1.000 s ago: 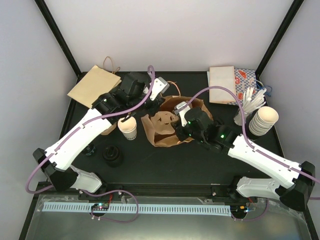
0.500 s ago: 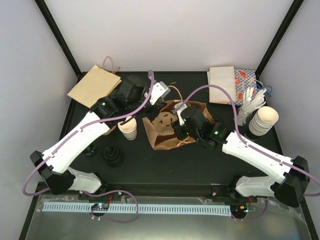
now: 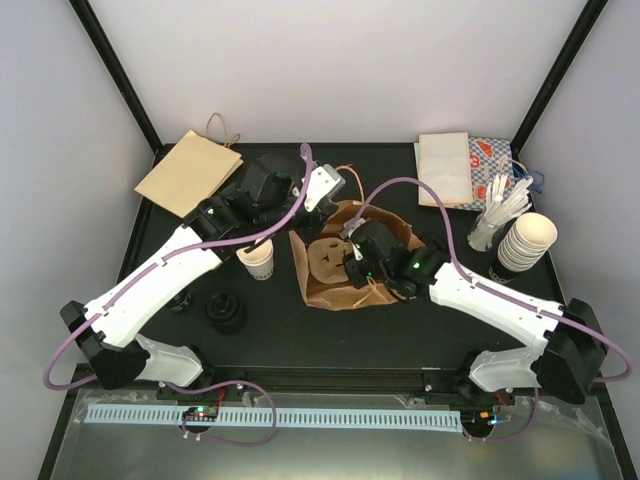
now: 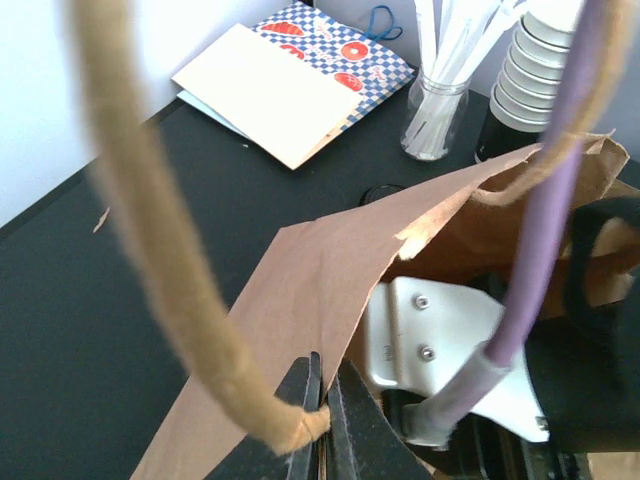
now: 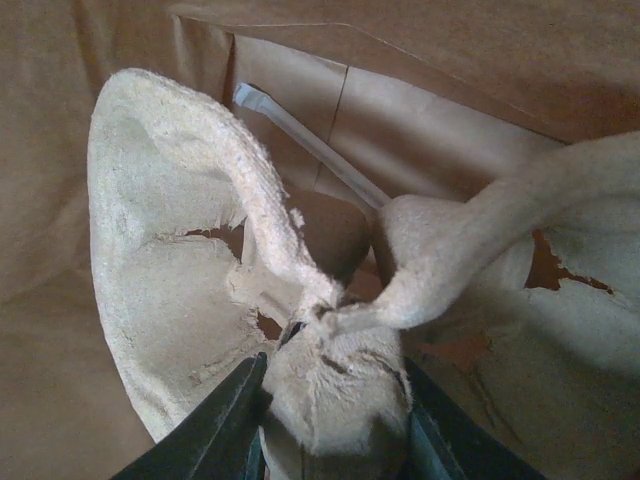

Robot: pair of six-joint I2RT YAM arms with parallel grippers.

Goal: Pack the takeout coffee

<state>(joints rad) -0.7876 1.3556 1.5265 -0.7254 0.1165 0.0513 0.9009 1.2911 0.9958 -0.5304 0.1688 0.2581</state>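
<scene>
The takeout coffee, a small white paper cup (image 3: pixel 257 258), stands upright on the table left of the brown paper bag (image 3: pixel 345 280). My left gripper (image 3: pixel 323 203) is shut on the bag's back rim; in the left wrist view the jaws (image 4: pixel 322 405) pinch the bag's edge (image 4: pixel 330 290) beside its twine handle (image 4: pixel 160 230). My right gripper (image 3: pixel 353 262) is inside the bag's mouth, shut on the moulded-cardboard cup carrier (image 3: pixel 325 258). In the right wrist view the jaws (image 5: pixel 330 400) clamp a ridge of the carrier (image 5: pixel 170 250) against the bag's brown inside.
A stack of nested cream cups (image 3: pixel 527 240) and a glass of white straws (image 3: pixel 492 215) stand at the right. Napkins (image 3: pixel 445 168) and a checkered packet (image 3: pixel 492 158) lie at the back right. A flat brown bag (image 3: pixel 188 172) lies back left. Black lids (image 3: pixel 225 310) sit front left. A white stick (image 5: pixel 300 140) lies in the bag.
My right gripper has moved deeper into the bag with the carrier. My left gripper has shifted slightly to the front and right, holding the bag's rim. The cup has not moved.
</scene>
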